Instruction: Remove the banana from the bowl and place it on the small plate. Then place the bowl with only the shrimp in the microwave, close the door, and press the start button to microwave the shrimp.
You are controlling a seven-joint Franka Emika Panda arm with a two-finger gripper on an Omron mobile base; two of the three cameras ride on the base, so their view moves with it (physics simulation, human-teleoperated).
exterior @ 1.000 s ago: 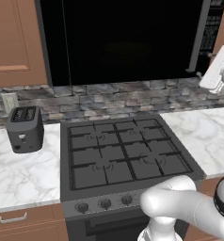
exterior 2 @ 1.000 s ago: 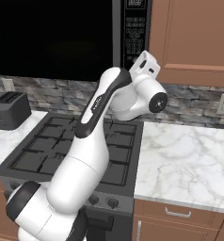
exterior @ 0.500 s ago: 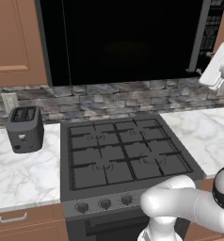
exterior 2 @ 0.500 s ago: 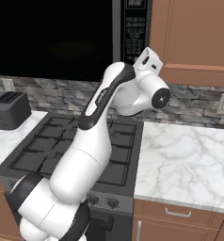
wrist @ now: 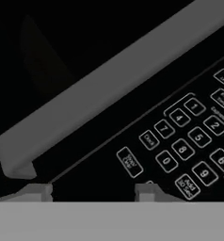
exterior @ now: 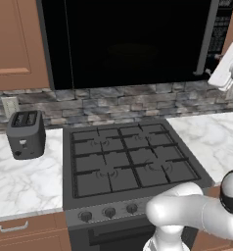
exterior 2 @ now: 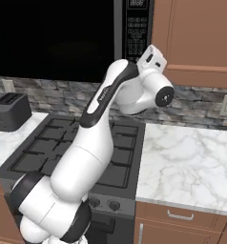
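Inspector: Microwave (exterior: pixel 133 41) condition at the time of check?

Assessor: It hung black above the stove (exterior: pixel 130 166), and its door (exterior: pixel 128 39) was closed flush. The long grey handle (wrist: pixel 109 89) ran down the door's right edge, with the keypad strip (exterior 2: pixel 134 28) just right of it.

Inspector: Where was the gripper (wrist: pixel 92 190)?

Assessor: High at the microwave's right end, close in front of the keypad. In the hand view, tilted, its two fingertips (wrist: pixel 36 192) rose at the bottom edge, one below the handle's end, the other below the number keys (wrist: pixel 182 141).

Inspector: Jaws?

Assessor: Parted, with a clear gap between the tips and nothing between them. I could not tell whether either tip touched the panel.

Inspector: And the arm?

Assessor: In the right base view the arm (exterior 2: pixel 96 138) rose over the stove's near edge and bent up toward the keypad. In the left base view the white hand (exterior: pixel 227 66) showed at the far right, just beside the handle's lower end.

Inspector: Surroundings?

Assessor: A dark toaster (exterior: pixel 25 133) stood on the marble counter (exterior: pixel 20 181) left of the stove. More marble counter lay to the right, beneath brown wooden cabinets (exterior 2: pixel 201 38). A grey stone backsplash (exterior: pixel 104 100) ran along the wall behind.
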